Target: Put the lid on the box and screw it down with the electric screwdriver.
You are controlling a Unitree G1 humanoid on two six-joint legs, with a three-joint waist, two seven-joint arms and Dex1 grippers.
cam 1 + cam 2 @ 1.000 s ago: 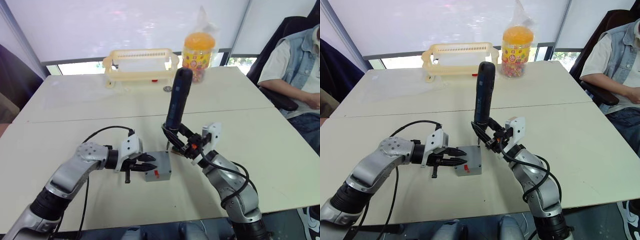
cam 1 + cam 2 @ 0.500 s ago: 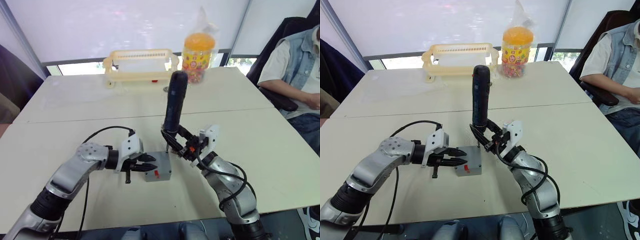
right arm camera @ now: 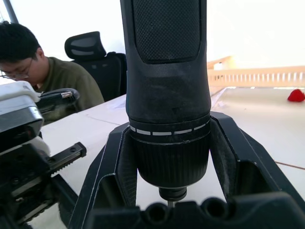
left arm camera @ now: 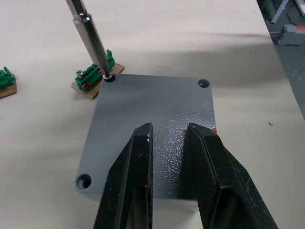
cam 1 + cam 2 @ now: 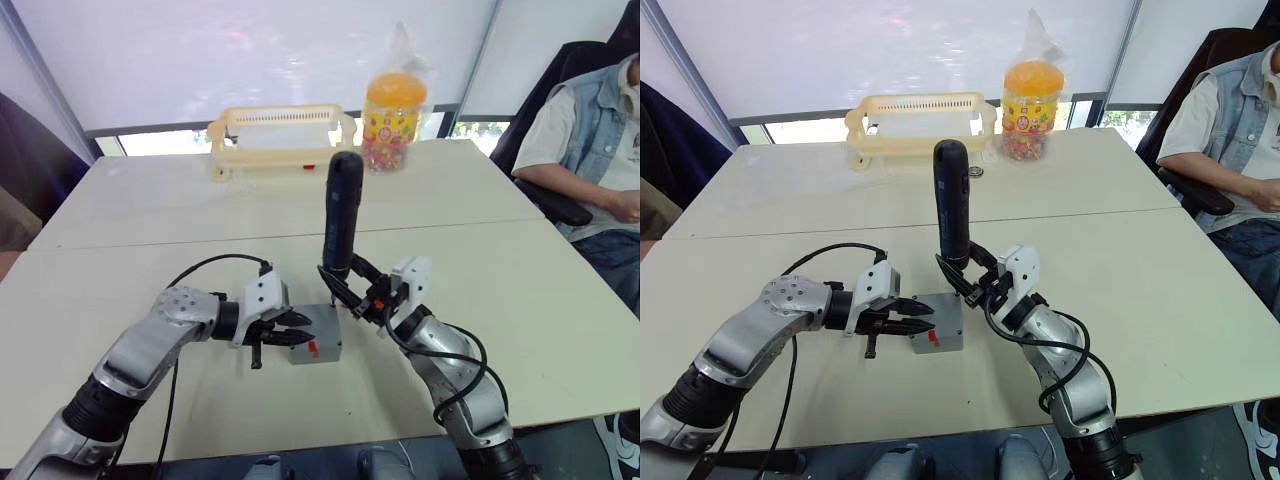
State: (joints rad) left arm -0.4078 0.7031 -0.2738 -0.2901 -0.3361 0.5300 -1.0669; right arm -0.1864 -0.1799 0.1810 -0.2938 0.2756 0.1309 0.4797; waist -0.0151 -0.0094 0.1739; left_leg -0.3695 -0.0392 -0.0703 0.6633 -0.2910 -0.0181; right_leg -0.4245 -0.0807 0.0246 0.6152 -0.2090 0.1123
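We see the lid (image 4: pixel 152 138) seated on the box (image 5: pixel 318 345), mid-worktop (image 5: pixel 560 300). The left pincer (image 4: pixel 169 157), fingers slightly apart, presses it flat — steadying it. The right pincer (image 3: pixel 169 191) clamps the screwdriver (image 5: pixel 341 212) upright, bit in 1 corner hole.

Matt, finely speckled grey plastic lid (image 4: pixel 152 138); shiny metal bit on the textured black electric screwdriver (image 3: pixel 167 71).

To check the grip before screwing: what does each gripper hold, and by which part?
The right gripper clamps the black pen-shaped electric screwdriver by its lower collar. The left gripper holds nothing; its fingers rest on the flat grey plastic lid.
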